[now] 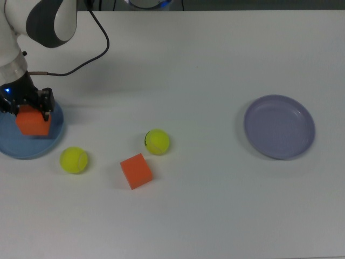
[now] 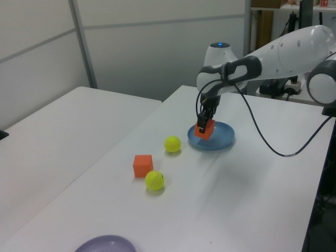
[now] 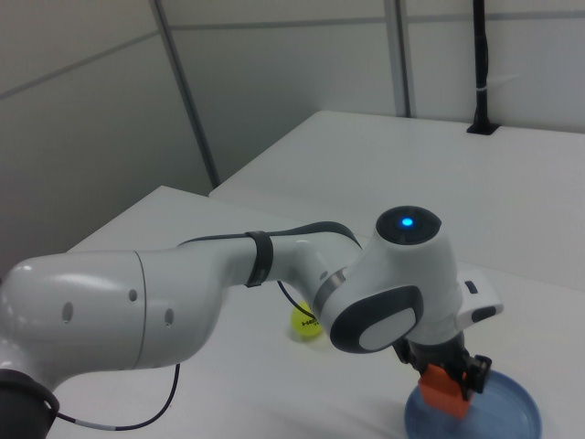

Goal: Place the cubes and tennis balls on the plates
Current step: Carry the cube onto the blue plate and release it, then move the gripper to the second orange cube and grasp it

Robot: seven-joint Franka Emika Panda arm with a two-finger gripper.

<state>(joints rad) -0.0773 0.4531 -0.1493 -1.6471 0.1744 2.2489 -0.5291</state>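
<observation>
Gripping one orange cube (image 1: 32,123), our gripper (image 1: 28,110) holds it just above the light blue plate (image 1: 46,144). We see the other cube (image 1: 136,170) and both tennis balls (image 1: 157,141) on the table (image 1: 205,205), the lavender plate (image 1: 279,127) well apart

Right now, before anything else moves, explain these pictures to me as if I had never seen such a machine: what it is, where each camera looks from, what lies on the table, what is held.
The big white jointed thing is a robot arm. At its tip sits a black pincer with two fingers, shut on an orange cube, held just over the light blue plate.

The top view looks straight down on the white table. The left view looks along the table from the side. The right view is close beside the arm, so the arm fills a good part of it.

Loose on the table lie a second orange cube and two tennis balls, one near the blue plate, the other beside the loose cube. A pale lavender plate has nothing on it.
</observation>
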